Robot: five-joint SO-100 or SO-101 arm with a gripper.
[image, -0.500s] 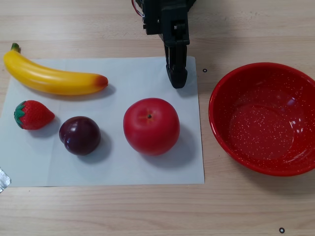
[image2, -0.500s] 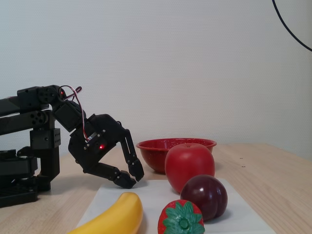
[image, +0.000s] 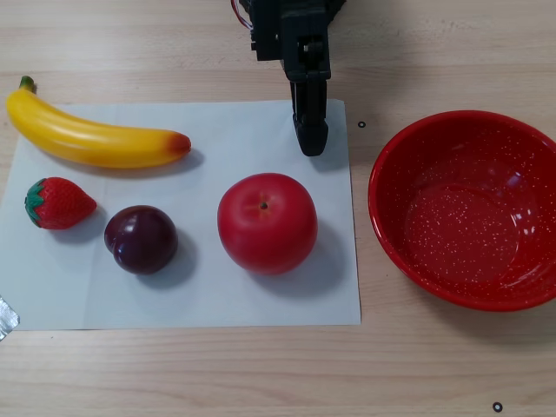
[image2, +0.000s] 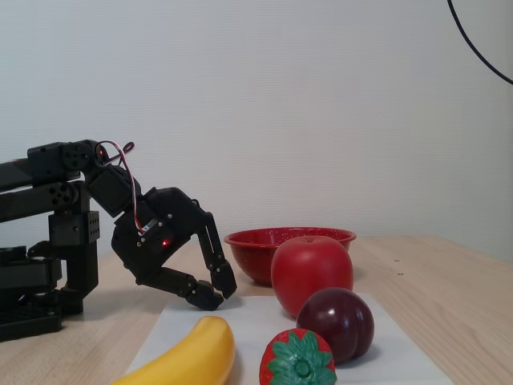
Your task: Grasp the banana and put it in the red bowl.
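The yellow banana (image: pixel 95 139) lies at the top left of the white paper in the other view, with its reddish tip pointing right and nothing touching it. In the fixed view the banana (image2: pixel 188 357) is at the bottom edge. The red bowl (image: pixel 460 226) stands empty on the bare table to the right of the paper; the fixed view shows it (image2: pixel 256 249) behind the apple. My black gripper (image: pixel 312 143) hangs low over the paper's top right corner, well to the right of the banana. Its fingertips (image2: pixel 224 285) meet with nothing between them.
A red apple (image: pixel 267 222), a dark plum (image: pixel 141 239) and a strawberry (image: pixel 59 203) also rest on the white paper (image: pixel 243 295). The apple sits between the banana and the bowl. The arm's base (image2: pixel 40 273) stands at the left of the fixed view.
The gripper has shifted very slightly back toward the arm's base. The fruit and the bowl have not moved.
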